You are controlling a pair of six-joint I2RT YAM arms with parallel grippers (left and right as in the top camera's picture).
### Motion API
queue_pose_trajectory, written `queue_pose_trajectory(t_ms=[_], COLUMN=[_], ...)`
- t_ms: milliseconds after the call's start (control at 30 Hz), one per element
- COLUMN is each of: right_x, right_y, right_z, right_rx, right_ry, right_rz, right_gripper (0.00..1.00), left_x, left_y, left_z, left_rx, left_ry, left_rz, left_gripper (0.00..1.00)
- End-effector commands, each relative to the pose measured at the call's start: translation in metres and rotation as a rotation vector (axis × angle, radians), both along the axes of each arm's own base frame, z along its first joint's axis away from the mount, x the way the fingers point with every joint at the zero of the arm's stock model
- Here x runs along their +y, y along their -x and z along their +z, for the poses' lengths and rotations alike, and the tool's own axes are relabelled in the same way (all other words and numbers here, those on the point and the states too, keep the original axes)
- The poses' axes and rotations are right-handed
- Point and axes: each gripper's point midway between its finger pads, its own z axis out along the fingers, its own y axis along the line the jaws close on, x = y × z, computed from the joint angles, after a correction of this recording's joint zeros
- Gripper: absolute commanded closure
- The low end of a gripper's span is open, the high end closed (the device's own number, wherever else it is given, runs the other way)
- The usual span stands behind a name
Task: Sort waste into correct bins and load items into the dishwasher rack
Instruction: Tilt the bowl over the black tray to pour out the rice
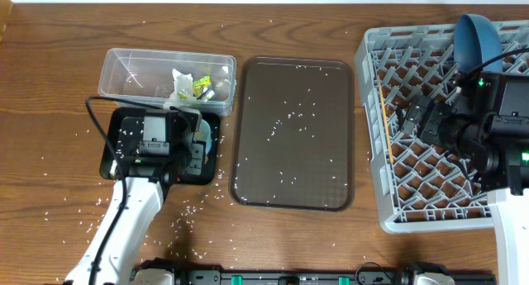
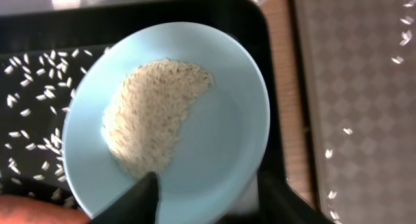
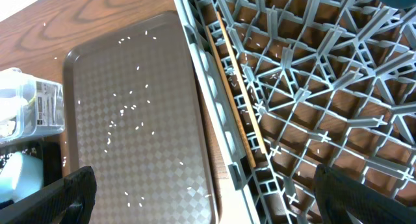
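Observation:
My left gripper (image 2: 209, 184) hangs over the shallow black tray (image 2: 39, 36), open astride the wall of a small cup (image 2: 221, 120) with a light blue inside. One finger (image 2: 144, 199) is inside the cup, the other (image 2: 279, 201) outside it. A heap of white rice (image 2: 153, 117) lies in the cup, and loose grains (image 2: 29, 100) lie on the black tray. Seen from overhead, the clear tub (image 1: 132, 70) holds crumpled tissue (image 1: 181, 80) and a yellow-green wrapper (image 1: 202, 87). The dark blue plate-bowl (image 1: 478, 39) stands in the grey rack (image 1: 370, 111). My right gripper (image 3: 208, 198) is wide open and empty above the rack's left wall.
The brown serving tray (image 1: 293, 132), sprinkled with rice, lies between the bins and the rack. Rice grains are scattered on the wooden table. A thin wooden stick (image 3: 237, 100) lies along the rack's left side. An orange thing (image 2: 23, 212) shows in the black tray's corner.

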Motion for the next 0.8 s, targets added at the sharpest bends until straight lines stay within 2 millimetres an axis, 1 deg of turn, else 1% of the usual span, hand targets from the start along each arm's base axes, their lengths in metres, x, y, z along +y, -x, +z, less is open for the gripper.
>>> queue_pose_trajectory(t_ms=[0,67,133,233,333,433,533,600,700,767], right_x=[-0.005,-0.005,-0.005,-0.005,-0.005,-0.005,-0.005,-0.005,-0.005,-0.005], right_y=[0.002,0.002,0.002,0.002,0.002,0.002,0.002,0.003,0.003,0.003], right_z=[0.005,0.004,0.004,0.004,0.004,0.004,0.004,0.004,0.003,0.003], right_rx=[-0.014,-0.013,-0.011,-0.012,-0.012,-0.012,-0.011,-0.008,-0.007,-0.006], right_ry=[0.004,0.004,0.004,0.004,0.004,0.004,0.005,0.005,0.005,0.005], right_rz=[-0.011,-0.011,-0.012,-0.012,-0.012,-0.012,-0.012,-0.012,-0.012,-0.012], right_gripper=[0.01,0.01,0.01,0.01,0.01,0.01,0.01,0.01,0.01,0.01], left_x=[0.0,-0.008,-0.013,-0.014,-0.014,-0.008,-0.009,-0.009,-0.009,-0.008], left_y=[-0.002,0.005,0.013,0.017,0.014,0.004,-0.002,-0.003,-0.002,0.0], left_z=[-0.006,-0.013,-0.02,-0.026,-0.027,-0.027,-0.029,-0.032,-0.038,-0.042], left_rx=[0.015,0.056,0.1,0.129,0.116,0.082,0.071,0.077,0.096,0.111], left_ry=[-0.051,-0.017,0.005,0.004,-0.016,-0.05,-0.049,-0.046,-0.046,-0.047], left_rz=[-0.079,-0.121,-0.156,-0.165,-0.196,-0.179,-0.178,-0.171,-0.172,-0.172], left_gripper=[0.64,0.69,0.69,0.69,0.69,0.69,0.7,0.76,0.81,0.81])
